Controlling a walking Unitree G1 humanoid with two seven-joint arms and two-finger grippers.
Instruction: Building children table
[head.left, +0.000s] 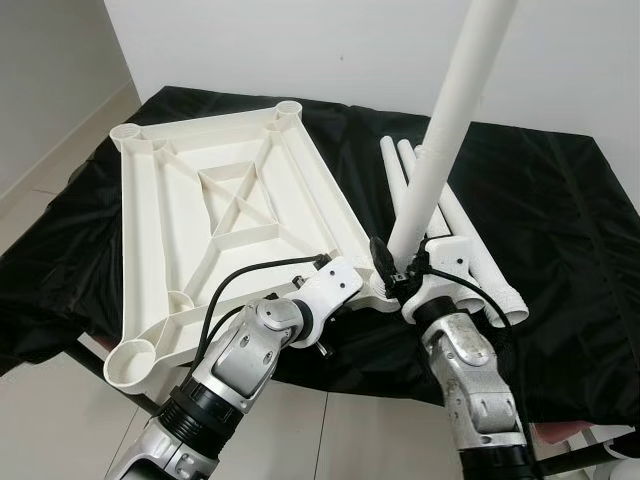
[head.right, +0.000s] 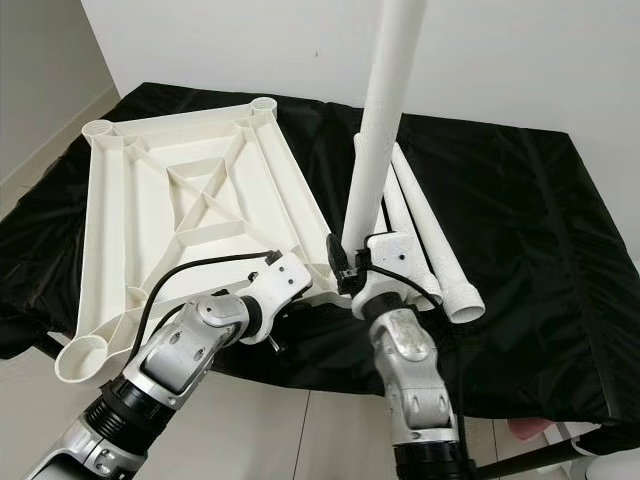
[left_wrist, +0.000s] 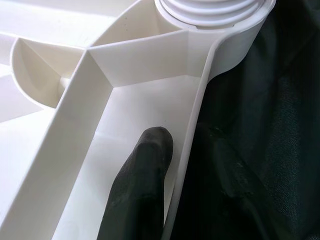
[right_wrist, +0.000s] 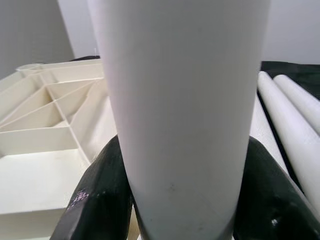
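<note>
Leg (head.left: 450, 130) is clamped upright by right hand (head.left: 400, 268) at tabletop's (head.left: 225, 215) corner; tabletop's rim is pinched by left hand (left_wrist: 186, 165).

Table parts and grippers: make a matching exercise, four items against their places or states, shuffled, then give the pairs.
Items:
1. table top
2. upright leg
3. spare legs
4. left gripper

States:
A. lying side by side on the black cloth
B. held standing at the table top's near corner by the right gripper
C. upside down, ribs facing up
D. one finger inside the table top's rim, beside the threaded socket

Pairs: 1-C, 2-B, 3-A, 4-D
</note>
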